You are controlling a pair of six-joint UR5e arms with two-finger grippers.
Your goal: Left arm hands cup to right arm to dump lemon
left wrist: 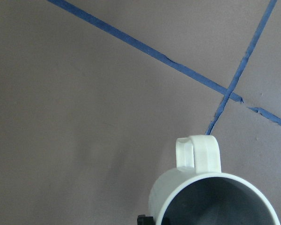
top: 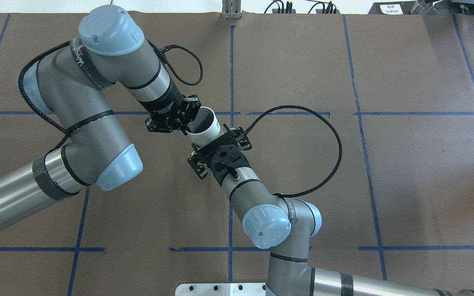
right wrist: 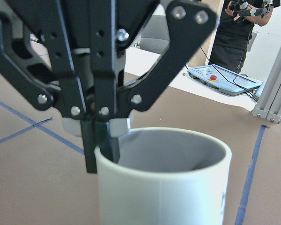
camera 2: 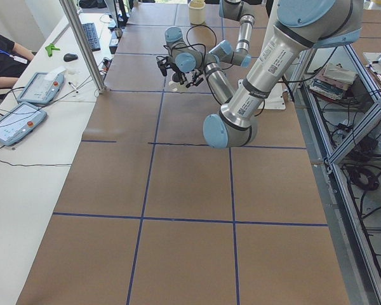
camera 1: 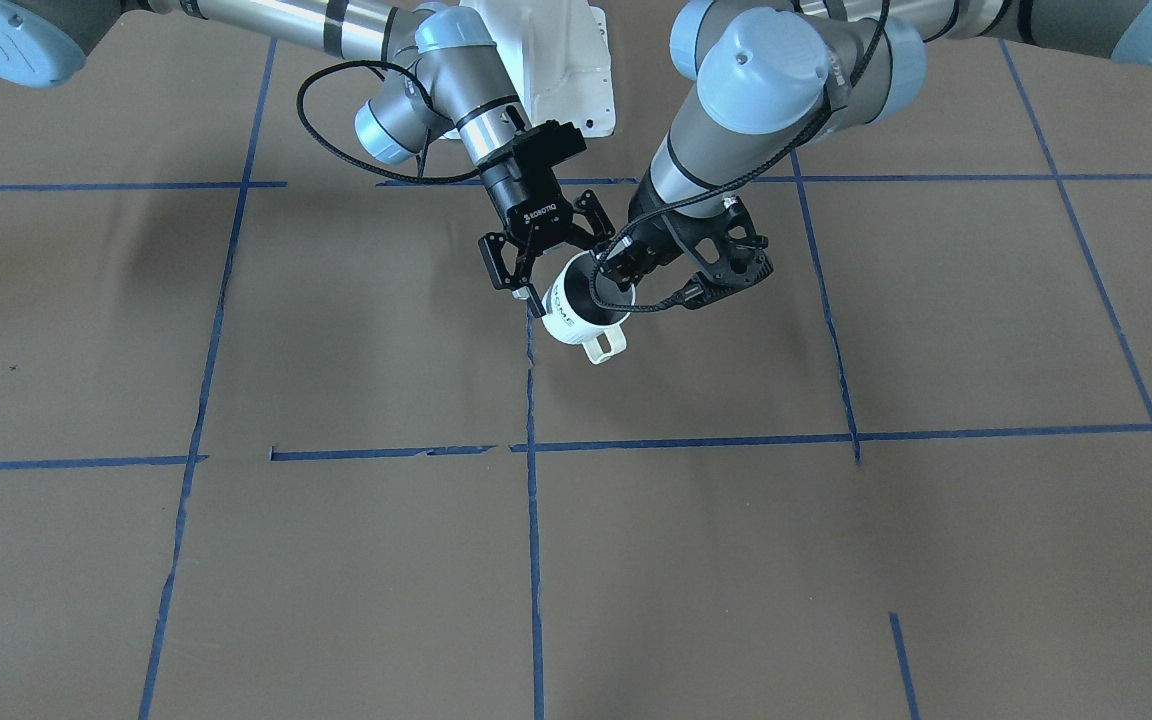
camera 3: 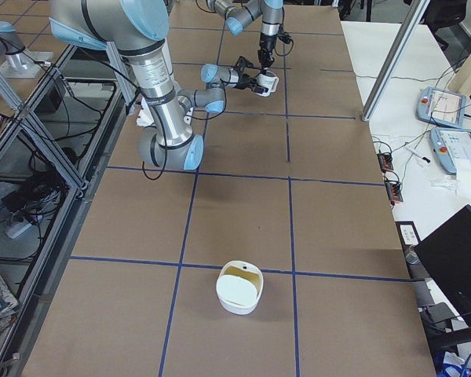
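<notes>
The white cup (top: 206, 127) hangs above the table's middle, tilted, its "HOME" lettering (camera 1: 564, 300) and loop handle (camera 1: 604, 345) facing the front camera. My left gripper (top: 188, 125) is shut on the cup's rim, one finger inside and one outside, as the right wrist view shows (right wrist: 100, 140). My right gripper (top: 214, 142), lettered ROBOTIQ, stands open with its fingers spread on either side of the cup's lower body; no contact shows. In the left wrist view the cup (left wrist: 215, 197) shows a dark grey inside. The lemon is hidden.
A white bowl (camera 3: 239, 287) stands on the brown paper near the table's end on my right. Blue tape lines (camera 1: 531, 500) grid the table. A side bench holds teach pendants (camera 2: 16, 121), and a seated person (camera 2: 0, 57) is beside it.
</notes>
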